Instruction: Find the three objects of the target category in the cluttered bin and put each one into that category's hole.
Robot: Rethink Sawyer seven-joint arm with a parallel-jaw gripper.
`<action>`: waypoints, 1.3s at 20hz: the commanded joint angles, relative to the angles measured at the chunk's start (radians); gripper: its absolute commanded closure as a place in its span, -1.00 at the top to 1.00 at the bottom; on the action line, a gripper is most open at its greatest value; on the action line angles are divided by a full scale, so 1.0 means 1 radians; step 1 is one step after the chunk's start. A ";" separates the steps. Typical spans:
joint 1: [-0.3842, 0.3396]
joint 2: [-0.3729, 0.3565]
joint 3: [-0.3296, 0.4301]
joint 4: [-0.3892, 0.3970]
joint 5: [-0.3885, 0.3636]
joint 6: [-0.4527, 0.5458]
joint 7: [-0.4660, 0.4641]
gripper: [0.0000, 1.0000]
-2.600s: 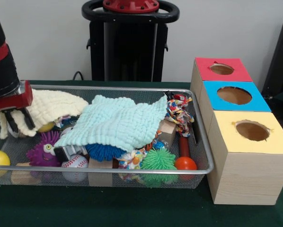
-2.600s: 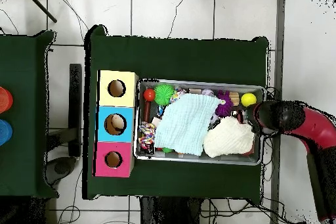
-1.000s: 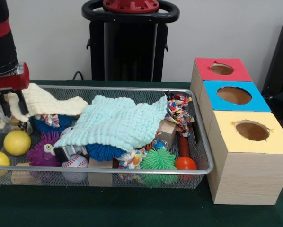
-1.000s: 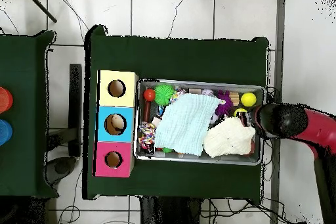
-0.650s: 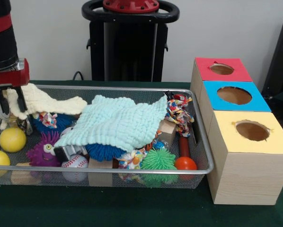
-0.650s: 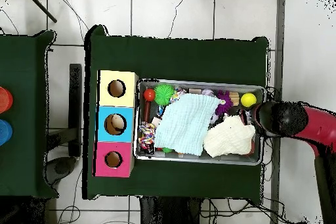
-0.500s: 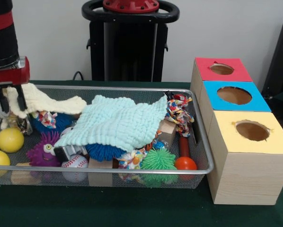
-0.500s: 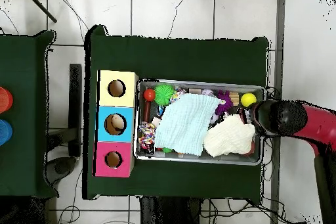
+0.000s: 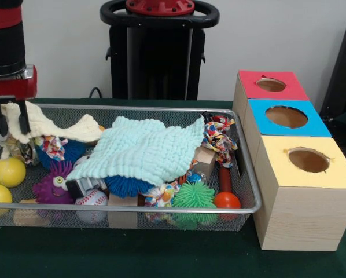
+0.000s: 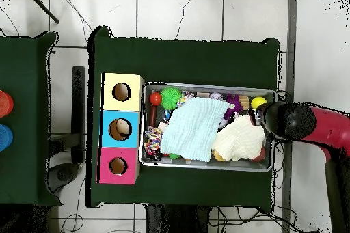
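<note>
My gripper hangs over the left end of the wire bin, shut on a corner of the cream cloth, which is lifted and drapes toward the middle. From above, the arm hides the gripper at the bin's right end; the cream cloth lies beside it. Under the raised cloth show two yellow balls, a rope knot and a blue spiky ball. A mint cloth covers the bin's middle. To the right stand the red box, blue box and yellow box, each with a round hole.
Around the mint cloth lie a purple spiky toy, a baseball, a green spiky ball, an orange ball, a rope toy and wooden blocks. The bin's wire walls hem everything in.
My gripper has risen with the cream cloth, peeling it off the left end. A second yellow ball, a rope knot and a blue spiky ball have come into sight.
</note>
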 commanded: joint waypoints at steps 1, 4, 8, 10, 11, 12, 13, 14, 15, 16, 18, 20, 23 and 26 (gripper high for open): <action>0.033 -0.016 -0.062 0.084 0.037 -0.064 0.195 -1.00; 0.047 -0.016 -0.083 0.091 0.045 -0.084 0.215 -1.00; 0.066 -0.008 -0.103 0.092 0.057 -0.111 0.224 -1.00; 0.072 -0.008 -0.111 0.095 0.065 -0.116 0.219 -1.00; 0.076 -0.008 -0.116 0.098 0.069 -0.120 0.217 -1.00; 0.080 -0.012 -0.120 0.101 0.074 -0.122 0.218 -1.00; 0.083 -0.013 -0.125 0.103 0.079 -0.127 0.217 -1.00; 0.088 -0.014 -0.129 0.107 0.080 -0.137 0.221 -1.00; 0.092 -0.017 -0.134 0.110 0.082 -0.146 0.223 -1.00; 0.097 -0.019 -0.139 0.113 0.084 -0.154 0.226 -1.00; 0.106 -0.026 -0.149 0.120 0.090 -0.165 0.228 -1.00; 0.114 -0.033 -0.161 0.128 0.099 -0.172 0.231 -1.00; 0.126 -0.029 -0.175 0.144 0.112 -0.192 0.242 -1.00; 0.143 -0.032 -0.188 0.168 0.128 -0.214 0.252 -1.00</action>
